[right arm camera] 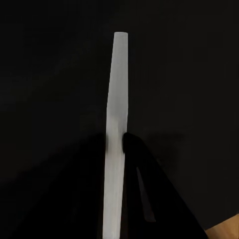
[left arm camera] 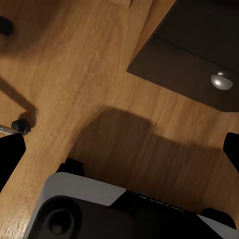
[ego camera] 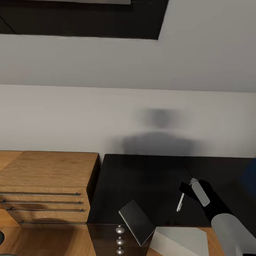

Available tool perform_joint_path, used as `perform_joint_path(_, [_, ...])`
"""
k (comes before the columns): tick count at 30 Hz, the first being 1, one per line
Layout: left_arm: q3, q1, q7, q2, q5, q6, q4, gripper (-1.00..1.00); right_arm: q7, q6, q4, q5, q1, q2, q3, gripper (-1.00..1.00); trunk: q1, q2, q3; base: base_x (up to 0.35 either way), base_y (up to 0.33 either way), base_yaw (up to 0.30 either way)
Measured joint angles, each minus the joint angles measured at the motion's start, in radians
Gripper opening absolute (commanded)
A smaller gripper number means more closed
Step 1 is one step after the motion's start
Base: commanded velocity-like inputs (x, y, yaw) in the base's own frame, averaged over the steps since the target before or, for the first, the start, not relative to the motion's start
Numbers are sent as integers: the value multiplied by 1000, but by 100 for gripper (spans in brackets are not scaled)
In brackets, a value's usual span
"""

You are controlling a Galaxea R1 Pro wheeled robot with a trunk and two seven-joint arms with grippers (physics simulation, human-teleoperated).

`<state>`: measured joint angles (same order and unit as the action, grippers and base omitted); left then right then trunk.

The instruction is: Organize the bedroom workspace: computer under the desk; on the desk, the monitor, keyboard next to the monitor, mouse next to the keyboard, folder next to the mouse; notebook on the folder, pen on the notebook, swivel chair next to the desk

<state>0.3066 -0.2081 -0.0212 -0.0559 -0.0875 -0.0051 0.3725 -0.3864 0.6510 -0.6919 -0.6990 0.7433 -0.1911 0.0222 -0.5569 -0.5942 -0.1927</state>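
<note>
The thin white-silver pen (ego camera: pixel 180 203) is being held clamped between the fingers of the right gripper (ego camera: pixel 186 191) just above the glossy black desk (ego camera: pixel 148 180), with the dark grey notebook (ego camera: pixel 137 221) lying tilted over the desk's front edge near the gripper's left.

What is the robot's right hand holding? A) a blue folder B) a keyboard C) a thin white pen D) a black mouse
C: the right gripper is closed on the thin white pen above the black desk, and the right wrist view shows that same pale stick running between the dark fingers.
</note>
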Motion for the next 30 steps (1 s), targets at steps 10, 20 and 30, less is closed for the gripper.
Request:
perform_joint_path(10, [-1,0,0,0,0,1,0,100,-1,-4,1,0,0,2,1,-100,-38,-70,-31,0,0,0])
perform_joint_path(20, [-1,0,0,0,0,1,0,100,-1,-46,20,1,0,2,1,-100,-77,-140,-63,0,0,0])
perform_joint_path(30, [-1,0,0,0,0,1,0,100,-1,-80,36,2,0,2,1,-100,-115,-210,-94,0,0,0])
